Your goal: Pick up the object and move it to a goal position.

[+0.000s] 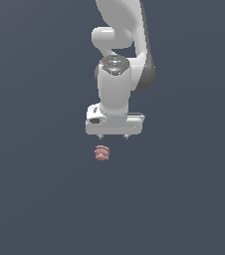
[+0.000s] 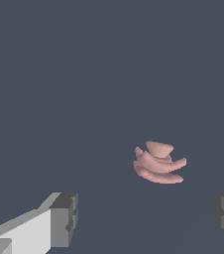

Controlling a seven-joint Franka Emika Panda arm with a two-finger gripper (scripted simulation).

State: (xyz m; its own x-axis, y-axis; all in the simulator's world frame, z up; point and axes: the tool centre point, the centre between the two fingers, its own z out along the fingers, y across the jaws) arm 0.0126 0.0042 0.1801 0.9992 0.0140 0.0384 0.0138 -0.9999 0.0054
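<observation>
Object (image 1: 101,153) apart from pincer (image 1: 113,136), between its fingers (image 2: 64,218)

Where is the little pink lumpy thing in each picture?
Exterior view: the pink ridged blob lies on the dark floor just below the white gripper, slightly toward the exterior view's left.
Wrist view: the blob shows ahead of the gripper, apart from both grey fingertips.
Shared landmark: the gripper, jaws open.

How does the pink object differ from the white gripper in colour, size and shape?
The object is pinkish-red; the gripper is white with grey fingertips. The object is tiny, much narrower than the gripper. The object is lumpy and ridged; the gripper is boxy, its jaws wide apart. They do not touch.
</observation>
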